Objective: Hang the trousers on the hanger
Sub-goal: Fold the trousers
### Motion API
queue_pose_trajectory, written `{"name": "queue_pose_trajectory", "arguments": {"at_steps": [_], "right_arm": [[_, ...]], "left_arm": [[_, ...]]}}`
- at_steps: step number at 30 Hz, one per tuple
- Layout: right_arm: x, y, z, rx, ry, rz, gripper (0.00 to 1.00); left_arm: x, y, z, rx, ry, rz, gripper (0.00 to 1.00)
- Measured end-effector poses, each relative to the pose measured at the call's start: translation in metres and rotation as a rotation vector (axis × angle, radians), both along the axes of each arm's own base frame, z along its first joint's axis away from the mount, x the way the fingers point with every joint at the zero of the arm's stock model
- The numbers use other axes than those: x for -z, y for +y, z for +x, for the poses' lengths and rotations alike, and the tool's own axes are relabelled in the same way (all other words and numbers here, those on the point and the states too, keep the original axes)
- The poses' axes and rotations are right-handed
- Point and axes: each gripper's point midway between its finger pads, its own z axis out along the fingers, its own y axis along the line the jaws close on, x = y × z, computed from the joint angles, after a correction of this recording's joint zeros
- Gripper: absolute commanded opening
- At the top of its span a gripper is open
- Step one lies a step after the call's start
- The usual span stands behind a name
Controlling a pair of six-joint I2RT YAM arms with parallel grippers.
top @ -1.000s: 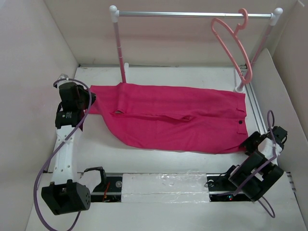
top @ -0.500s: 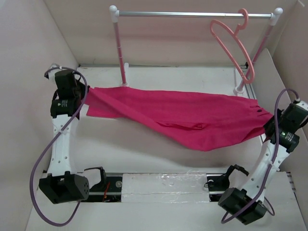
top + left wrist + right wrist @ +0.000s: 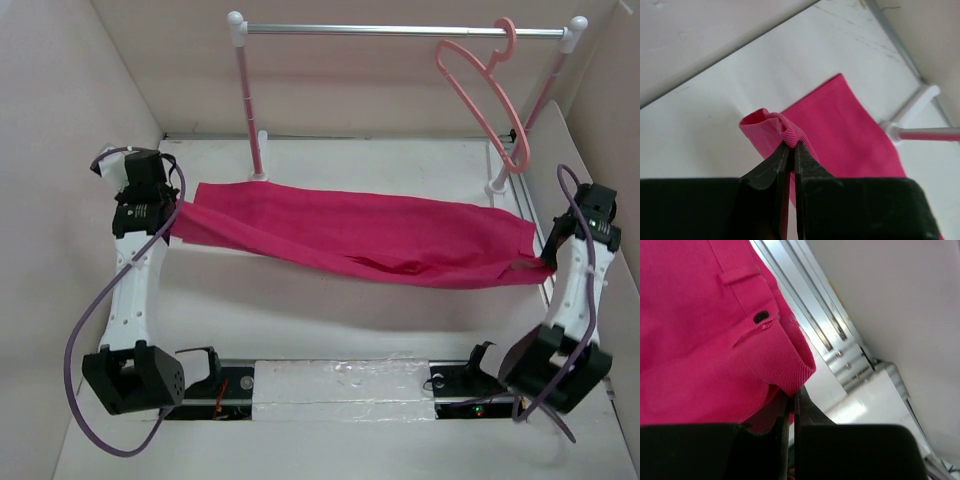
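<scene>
Progress: early-mid. trousers (image 3: 350,235) gripped both ends, look slung off table (image 3: 300,320), below + in front of rail (image 3: 400,30). hanger (image 3: 485,85) hooked near rail's right end, bare; draping not yet done. L gripper (image 3: 790,146) pinched on leg hem. R gripper (image 3: 791,397) pinched on waistband by button (image 3: 760,317). Long axis approx parallel to rail, waist toward hanger end.

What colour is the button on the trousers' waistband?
The button on the trousers is black; clearest in the right wrist view.
</scene>
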Motion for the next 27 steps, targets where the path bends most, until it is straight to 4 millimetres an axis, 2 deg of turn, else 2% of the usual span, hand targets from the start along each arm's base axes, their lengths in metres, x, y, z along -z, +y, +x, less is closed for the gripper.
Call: {"name": "queue_pose_trajectory", "arguments": {"at_steps": [5,9,12,15,16,17,18,19,20,21,24,26,27], "right_arm": [[0.038,-0.020,0.050,-0.050,0.071,0.081,0.00],[0.053,-0.034,0.097,-0.094,0.065,0.132,0.00],[0.062,-0.039,0.133,-0.131,0.043,0.173,0.00],[0.073,-0.042,0.169,-0.159,0.019,0.213,0.00],[0.078,-0.043,0.179,-0.167,0.014,0.223,0.00],[0.082,-0.044,0.189,-0.174,0.011,0.229,0.00],[0.084,-0.045,0.199,-0.179,0.007,0.238,0.00],[0.086,-0.046,0.208,-0.186,-0.003,0.244,0.00],[0.091,-0.050,0.230,-0.198,-0.025,0.253,0.00],[0.091,-0.050,0.231,-0.198,-0.027,0.253,0.00],[0.096,-0.052,0.253,-0.210,-0.066,0.274,0.00],[0.102,-0.051,0.262,-0.224,-0.090,0.298,0.12],[0.105,-0.049,0.265,-0.226,-0.100,0.311,0.22]], "left_arm": [[0.025,0.015,-0.004,-0.054,0.096,0.062,0.00],[0.039,0.020,-0.003,-0.054,0.156,0.099,0.00],[0.055,0.022,0.007,-0.037,0.205,0.112,0.00],[0.087,0.023,0.025,-0.012,0.309,0.119,0.00],[0.088,0.023,0.026,-0.011,0.313,0.120,0.00],[0.112,0.022,0.040,0.008,0.382,0.125,0.00],[0.122,0.022,0.045,0.012,0.435,0.133,0.00],[0.132,0.022,0.058,0.017,0.462,0.138,0.00],[0.139,0.022,0.071,0.022,0.475,0.141,0.00],[0.148,0.020,0.085,0.030,0.483,0.145,0.00],[0.164,0.019,0.106,0.042,0.512,0.149,0.00],[0.167,0.019,0.120,0.046,0.510,0.152,0.00],[0.167,0.020,0.127,0.047,0.505,0.154,0.00]]}}
